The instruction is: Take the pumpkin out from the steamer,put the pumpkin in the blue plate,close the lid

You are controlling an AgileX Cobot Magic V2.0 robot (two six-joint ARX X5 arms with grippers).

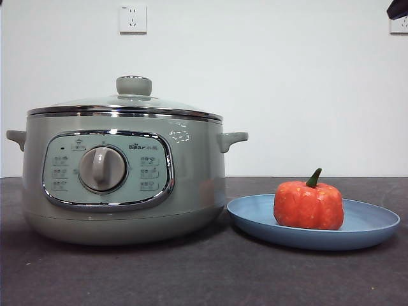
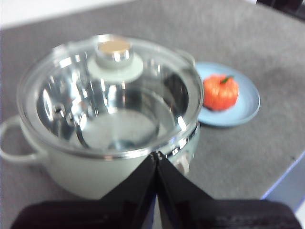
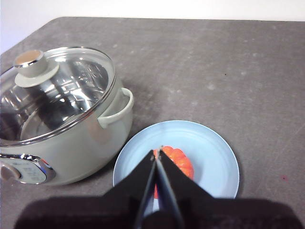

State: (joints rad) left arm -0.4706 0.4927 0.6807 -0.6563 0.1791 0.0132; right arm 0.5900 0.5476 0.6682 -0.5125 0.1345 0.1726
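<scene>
We note the pumpkin (image 1: 308, 205) first: squat, ribbed, orange-red with small pale flecks, its short dark green stem tilted to one side. It sits upright in the blue plate (image 1: 370, 223), a shallow matte light-blue dish lying flat on the dark grey worktop (image 1: 191, 274) just beside the steamer (image 1: 121, 185). In the front view the plate rim appears to come right up to the steamer's base; we cannot tell whether they touch.

The steamer is pale sage green, with a side handle at each end, a chrome-rimmed control panel, a central dial and a "Bear" logo. The lid (image 2: 109, 90) is seated on it: clear glass, steel rim, pale green knob on top. Through the glass we see the shiny metal inner pot.

Left gripper (image 2: 156, 155): its two black fingers are pressed together at the tips and hold nothing. It hangs short of the steamer, off to its left, clear of the lid, the wrist camera looking down through the glass.

Right gripper (image 3: 158, 150): its fingers are likewise pressed tip to tip and grip nothing. It hangs high and short of the plate, to its right in the front view, with the tips lined up over the pumpkin in its own wrist view and no contact that we can make out.

In the front view only a black tip (image 1: 398, 9) shows at the top right corner, well above the things; the worktop scene is otherwise free of arms there. A white wall socket (image 1: 132, 18) is on the wall behind the steamer.
</scene>
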